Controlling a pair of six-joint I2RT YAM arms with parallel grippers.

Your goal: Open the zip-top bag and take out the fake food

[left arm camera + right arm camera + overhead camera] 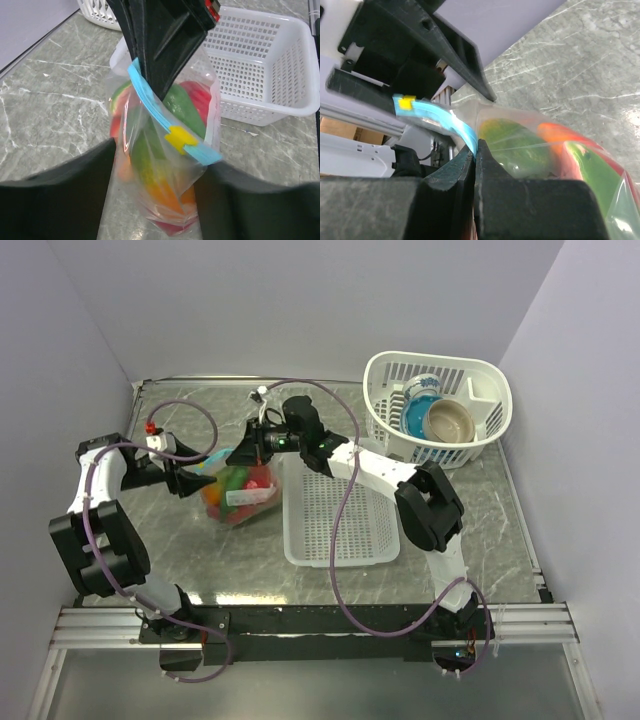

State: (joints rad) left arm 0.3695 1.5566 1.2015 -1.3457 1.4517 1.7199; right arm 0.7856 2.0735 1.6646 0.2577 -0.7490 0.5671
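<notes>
The grey marbled table (200, 550) carried a shallow white slotted basket (340, 525) at centre. A deeper oval white basket (440, 358) stood at the far right and held a blue bowl (418, 412) and a tan bowl (450, 420).

The zip-top bag (240, 495) sat just left of the shallow basket, between the two arms, with its lower end on the table.

The right gripper (476, 150) had its fingers pressed together on the bag's upper edge, at the teal-blue zip strip (150, 102).

The left gripper (156, 165) had its fingers spread wide, one on each side of the bag body. Whether they pressed the plastic could not be told.

The fake food (187, 107) lay inside the bag: green, red and orange pieces.

A yellow slider (180, 140) sat on the zip strip, between the left fingers and clear of both.
</notes>
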